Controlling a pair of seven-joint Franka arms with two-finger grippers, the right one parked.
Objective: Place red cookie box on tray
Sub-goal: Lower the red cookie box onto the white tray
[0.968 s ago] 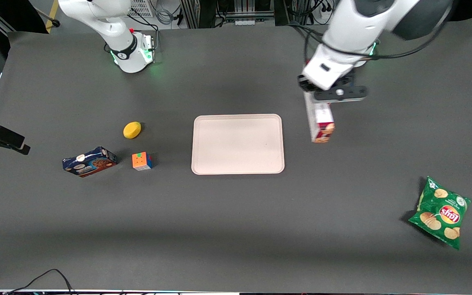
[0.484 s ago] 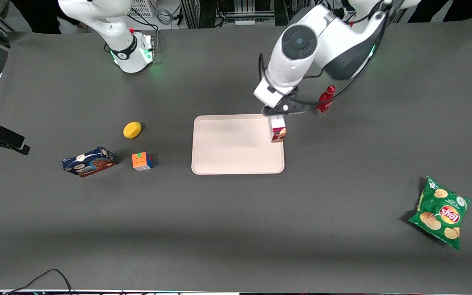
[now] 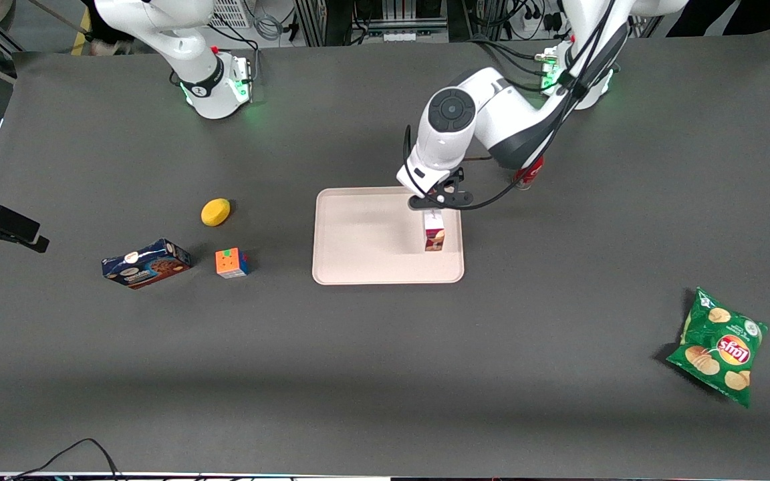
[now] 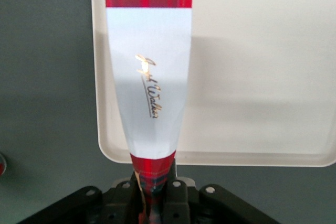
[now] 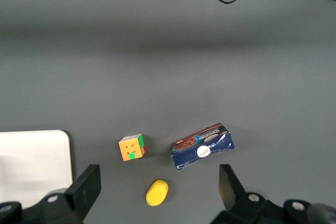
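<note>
- Gripper (image 3: 433, 208) clamped on the red cookie box's (image 3: 434, 235) top end, hanging upright over the tray (image 3: 371, 234) edge nearest the working arm.
- Light, stiff carton; likely tips if released upright.

Even overhead light, soft shadows, sharp pictures

The dark table (image 3: 385, 374) is lit evenly, the pale tray (image 3: 358, 260) bright without glare; the gripper (image 3: 434, 208) and its red cookie box (image 3: 434, 235) cast a faint shadow on the tray, and green lamp glow tints the table by the arm bases.
</note>
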